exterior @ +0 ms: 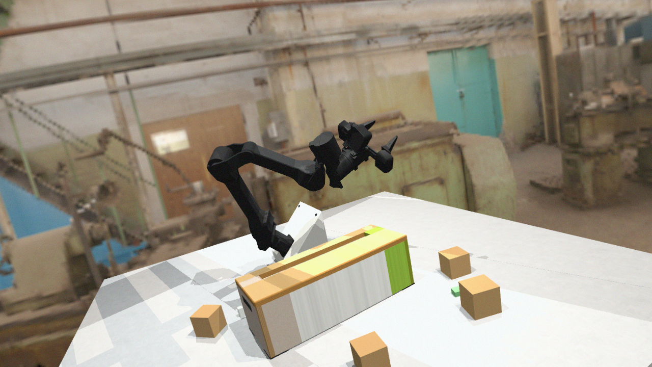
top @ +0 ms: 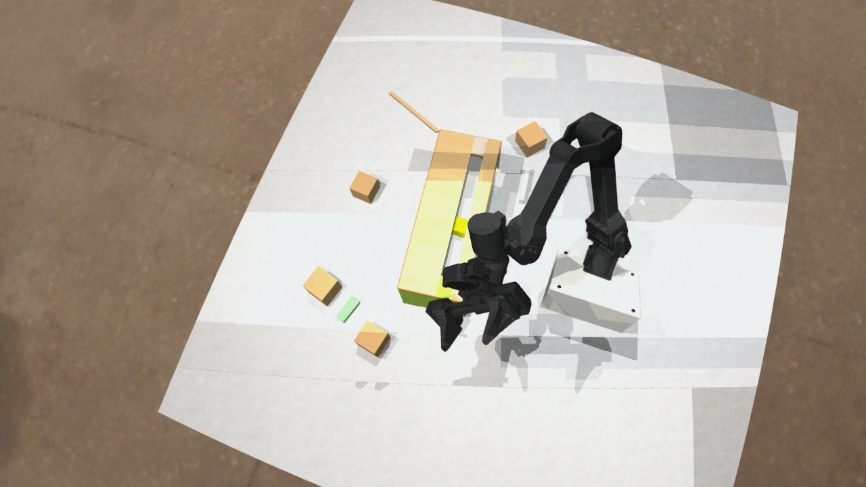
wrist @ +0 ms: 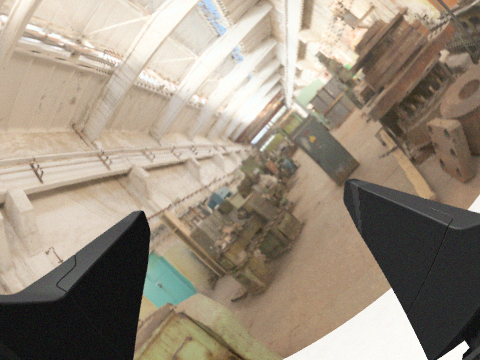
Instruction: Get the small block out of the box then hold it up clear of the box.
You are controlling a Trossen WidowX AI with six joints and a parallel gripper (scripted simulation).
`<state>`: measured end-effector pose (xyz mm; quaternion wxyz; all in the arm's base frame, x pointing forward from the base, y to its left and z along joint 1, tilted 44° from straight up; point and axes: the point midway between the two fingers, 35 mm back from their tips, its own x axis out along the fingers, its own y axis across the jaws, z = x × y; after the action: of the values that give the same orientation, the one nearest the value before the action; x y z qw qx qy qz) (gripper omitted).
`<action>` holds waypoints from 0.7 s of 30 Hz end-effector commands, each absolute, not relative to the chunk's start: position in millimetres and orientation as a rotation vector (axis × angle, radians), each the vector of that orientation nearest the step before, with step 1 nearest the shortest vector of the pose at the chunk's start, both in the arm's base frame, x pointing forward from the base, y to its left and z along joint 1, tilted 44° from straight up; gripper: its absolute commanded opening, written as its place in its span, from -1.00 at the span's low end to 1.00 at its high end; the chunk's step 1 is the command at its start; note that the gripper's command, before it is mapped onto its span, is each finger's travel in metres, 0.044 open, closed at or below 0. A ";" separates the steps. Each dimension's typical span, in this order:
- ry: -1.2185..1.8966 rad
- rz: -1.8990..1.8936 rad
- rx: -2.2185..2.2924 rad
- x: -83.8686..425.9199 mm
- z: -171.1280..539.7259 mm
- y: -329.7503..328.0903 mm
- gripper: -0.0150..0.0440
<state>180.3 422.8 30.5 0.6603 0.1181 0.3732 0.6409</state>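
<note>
A bright yellow block (top: pixel 460 226) shows through the top slot of the long box (top: pixel 433 230) (exterior: pixel 342 283), a little nearer the green end than the middle. The block is hidden in the exterior view and out of the wrist view. The box stands upright; a small dark opening (exterior: pixel 247 302) shows in its end wall away from the green end. My gripper (top: pixel 466 345) (exterior: pixel 385 129) (wrist: pixel 248 206) is open and empty, high above the table beyond the green end, tilted outward. The wrist view looks across the hall, with only a corner of table showing.
Several orange cubes stand around the box, including one (top: pixel 531 138) (exterior: pixel 208 320) near its far end and one (top: pixel 372 338) (exterior: pixel 454 262) past the green end. A green piece (top: pixel 348 308) (exterior: pixel 455 291) lies between two cubes. A thin orange stick (top: pixel 413 111) touches or nearly touches the box corner.
</note>
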 end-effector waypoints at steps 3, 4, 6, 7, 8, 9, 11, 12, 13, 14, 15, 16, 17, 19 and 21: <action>1.389 0.552 0.500 226.3 -37.1 386.1 0.86; 1.420 0.432 0.519 229.4 -43.2 378.0 0.86; 1.455 0.192 0.550 234.3 -52.8 359.6 0.86; 1.460 0.091 0.560 235.9 -55.8 351.1 0.86; 1.460 0.019 0.566 236.9 -57.5 344.7 0.86; 1.457 -0.050 0.571 237.7 -58.8 338.5 0.86; 1.445 -0.178 0.578 239.1 -60.2 326.1 0.86; 1.435 -0.239 0.581 239.6 -60.4 320.0 0.86; 1.424 -0.298 0.583 240.0 -60.3 314.0 0.86; 1.410 -0.354 0.584 240.3 -59.9 308.0 0.86; 1.396 -0.408 0.585 240.6 -59.2 302.2 0.86; 1.379 -0.460 0.585 240.9 -58.3 296.3 0.86; 1.362 -0.510 0.584 241.1 -57.1 290.7 0.86; 1.323 -0.604 0.582 241.5 -54.0 279.6 0.86; 1.280 -0.692 0.578 241.7 -50.0 268.7 0.86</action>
<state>234.2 352.2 -54.4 0.7072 0.2522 0.6590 0.0443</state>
